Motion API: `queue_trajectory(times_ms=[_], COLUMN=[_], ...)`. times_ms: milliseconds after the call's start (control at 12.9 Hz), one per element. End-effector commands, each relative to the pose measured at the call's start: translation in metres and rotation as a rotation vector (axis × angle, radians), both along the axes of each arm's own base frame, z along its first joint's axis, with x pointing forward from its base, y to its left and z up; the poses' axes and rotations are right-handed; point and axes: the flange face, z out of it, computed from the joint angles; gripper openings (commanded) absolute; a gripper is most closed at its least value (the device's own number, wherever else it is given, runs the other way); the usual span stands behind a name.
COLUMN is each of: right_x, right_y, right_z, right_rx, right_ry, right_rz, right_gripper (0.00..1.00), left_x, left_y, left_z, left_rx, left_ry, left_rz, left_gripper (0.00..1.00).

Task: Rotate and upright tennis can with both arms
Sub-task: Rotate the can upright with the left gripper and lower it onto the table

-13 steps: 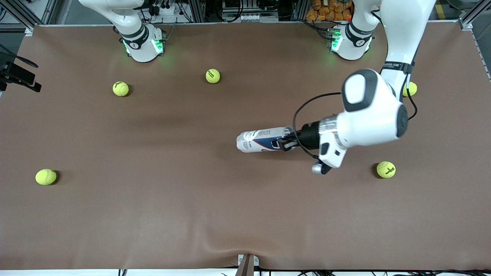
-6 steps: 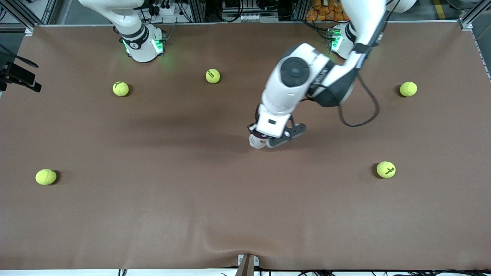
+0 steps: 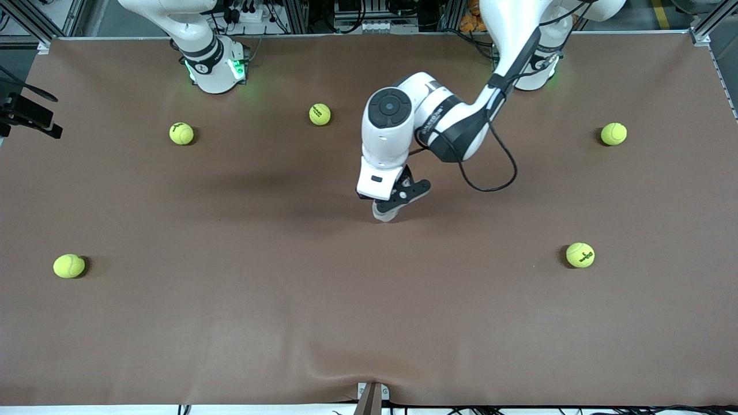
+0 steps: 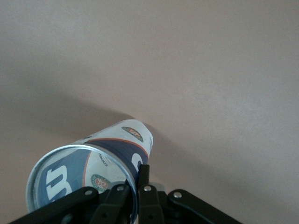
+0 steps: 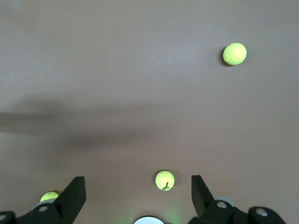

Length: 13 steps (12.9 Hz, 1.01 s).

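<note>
Since the earlier front pictures, our left arm has swung from the left arm's end of the counter toward the middle, and the tennis can point(image 3: 385, 211), which our left hand held level well above the counter, now stands nearly on end under the wrist. Our left hand point(image 3: 399, 198) pinches the can's rim, one finger point(image 4: 143, 173) outside the wall and the other inside, as the left wrist view shows.

We judge the uprighting mostly done: the can's base touches or sits just above the counter point(image 3: 369, 323), though the wrist view shows it leaning, so it is not plumb. What is left is to settle it upright and let go. Our right hand point(image 5: 138, 198) hangs spread wide and empty, high above the counter near its own base; that arm waits and has no hold on the can.

Nearest the front camera, the counter is a matte brown sheet with a soft ripple at its edge. A fuzzy yellow-green ball point(image 3: 68, 266) lies toward the right arm's end, another ball point(image 3: 579, 255) toward the left arm's end. The can is a slim clear-plastic cylinder with a thin metal rim point(image 4: 56, 154) and a glossy white, navy and red label. Farther off, three more balls point(image 3: 319, 114) lie well apart.
</note>
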Motion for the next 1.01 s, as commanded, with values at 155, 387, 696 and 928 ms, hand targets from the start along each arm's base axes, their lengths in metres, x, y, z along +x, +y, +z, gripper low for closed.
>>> queue_trajectory(times_ms=[155,387,696,928], right_x=[-0.004,-0.004,-0.004,-0.004], right_y=[-0.002,-0.002,-0.002,-0.001], right_z=[0.003,0.003,0.003,0.003], right_rx=[0.001,0.001,0.001,0.001], right_ry=[-0.003,-0.003,-0.003,-0.002], right_rz=[0.008,0.008,0.008,0.009], right_gripper=[1.00,1.00,1.00,1.00], left_x=[0.011,0.011,0.008,0.014], left_y=[-0.005,-0.004,0.017,0.060], left_z=[0.000,0.025,0.094,0.160], left_rx=[0.027,0.010,0.006,0.003], left_ry=[-0.059,-0.081,-0.113,-0.143], left_rz=[-0.010,-0.003,0.013,0.072], left_gripper=[1.00,1.00,1.00,1.00])
